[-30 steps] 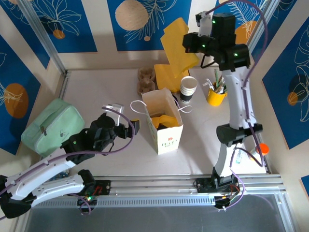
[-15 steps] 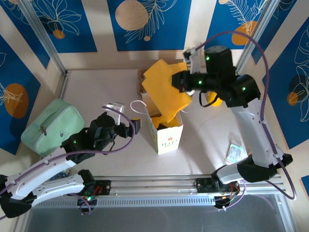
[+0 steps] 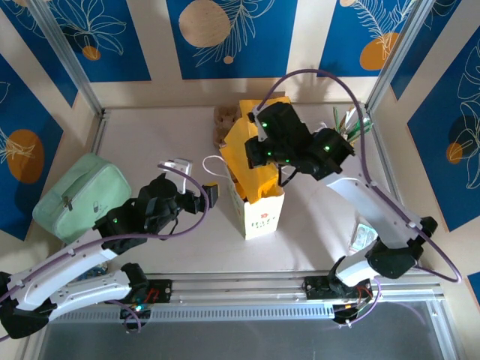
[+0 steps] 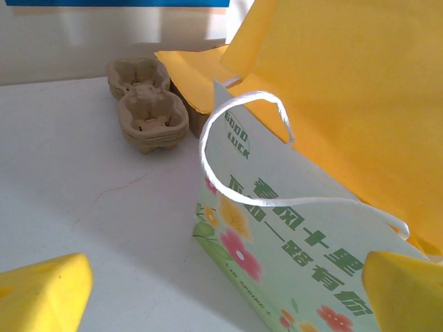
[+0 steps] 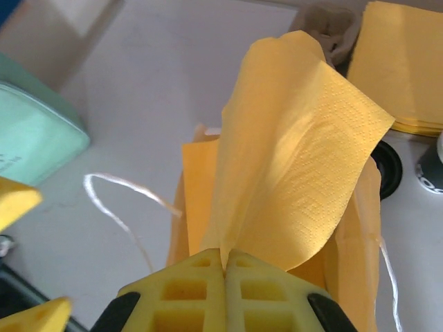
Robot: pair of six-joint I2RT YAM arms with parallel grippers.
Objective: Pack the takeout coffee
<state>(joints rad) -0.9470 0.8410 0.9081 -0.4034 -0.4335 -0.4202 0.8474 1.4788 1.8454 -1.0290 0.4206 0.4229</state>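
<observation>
A yellow napkin (image 5: 297, 159) is being pinched by the right gripper (image 5: 225, 261) directly above the paper bag (image 4: 277, 228), where the takeout coffee is possibly being hidden, while the left gripper (image 4: 223, 287) is being held spread at the bag's left.

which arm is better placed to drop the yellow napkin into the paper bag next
Right. The right tool is shut on the yellow napkin, which hangs over the open paper bag. The left tool is open and empty, off to the bag's side.
</observation>
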